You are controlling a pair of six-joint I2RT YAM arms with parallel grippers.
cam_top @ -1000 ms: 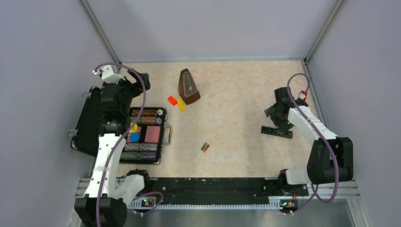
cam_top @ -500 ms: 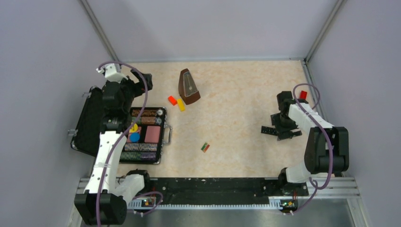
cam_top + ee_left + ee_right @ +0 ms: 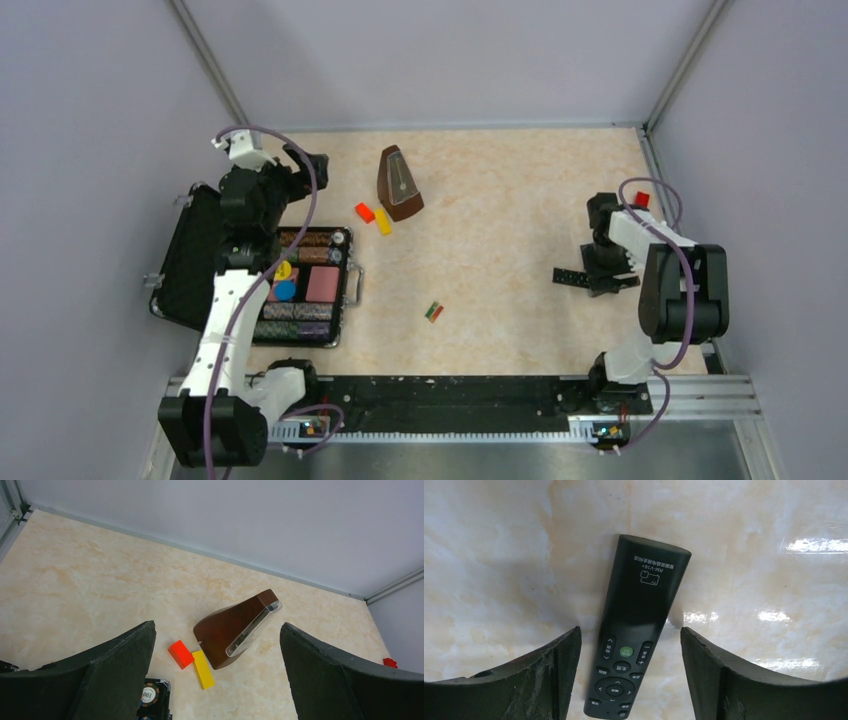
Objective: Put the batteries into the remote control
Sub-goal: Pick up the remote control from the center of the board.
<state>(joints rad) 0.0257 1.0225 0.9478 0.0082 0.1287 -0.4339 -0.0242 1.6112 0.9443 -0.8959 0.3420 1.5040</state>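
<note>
Between the right jaws, which stand wide apart and grip nothing, lies the one remote control [image 3: 636, 635]. It rests buttons-up on the counter [image 3: 499, 555], its long axis running out from the jaws, slightly skewed. Batteries [image 3: 434, 312], seemingly two lying together, sit well apart, toward the left arm's side. Left jaws gape empty, farther off.

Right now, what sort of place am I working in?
Likely a robot test cell in a lab, not a home: plain grey panel walls box in the beige marble-patterned tabletop, a black mounting rail runs along its near edge, and a brown pyramid-shaped metronome looks like a staged prop.
</note>
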